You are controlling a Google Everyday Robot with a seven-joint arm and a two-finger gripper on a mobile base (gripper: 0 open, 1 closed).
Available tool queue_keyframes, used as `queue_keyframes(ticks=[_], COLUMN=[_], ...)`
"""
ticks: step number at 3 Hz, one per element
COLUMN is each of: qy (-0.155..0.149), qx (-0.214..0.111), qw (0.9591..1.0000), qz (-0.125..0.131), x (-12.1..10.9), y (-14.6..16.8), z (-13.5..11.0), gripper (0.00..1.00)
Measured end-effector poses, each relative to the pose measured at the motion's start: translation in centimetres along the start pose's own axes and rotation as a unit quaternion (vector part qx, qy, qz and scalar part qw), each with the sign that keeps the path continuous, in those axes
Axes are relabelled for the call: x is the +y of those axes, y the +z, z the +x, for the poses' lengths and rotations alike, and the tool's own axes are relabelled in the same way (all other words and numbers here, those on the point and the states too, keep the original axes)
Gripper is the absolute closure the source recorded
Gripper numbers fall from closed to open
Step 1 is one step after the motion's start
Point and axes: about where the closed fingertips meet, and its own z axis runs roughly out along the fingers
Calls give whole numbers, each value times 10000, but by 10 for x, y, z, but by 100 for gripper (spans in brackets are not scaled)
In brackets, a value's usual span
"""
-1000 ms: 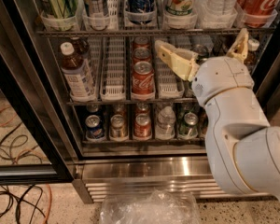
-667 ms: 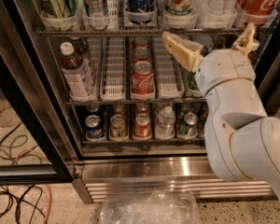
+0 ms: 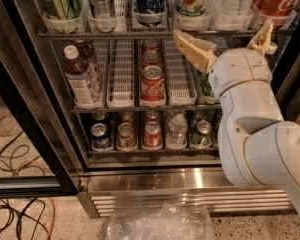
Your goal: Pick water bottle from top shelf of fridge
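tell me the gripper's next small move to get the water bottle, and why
Probably raise the gripper a little. It is open and lined up with the water bottle on the top shelf, but its fingertips sit level with the shelf's front edge, below the bottle's body. Lifting first should let the fingers clear the shelf before reaching in around the bottle.
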Motion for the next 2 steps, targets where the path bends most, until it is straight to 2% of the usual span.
queue_keyframes(ticks=[1, 2], qy=[-494, -493], qx=[-503, -503], qw=[9972, 9972], qz=[231, 231], x=[-21, -21], y=[22, 22], z=[-21, -21], gripper=[0, 0])
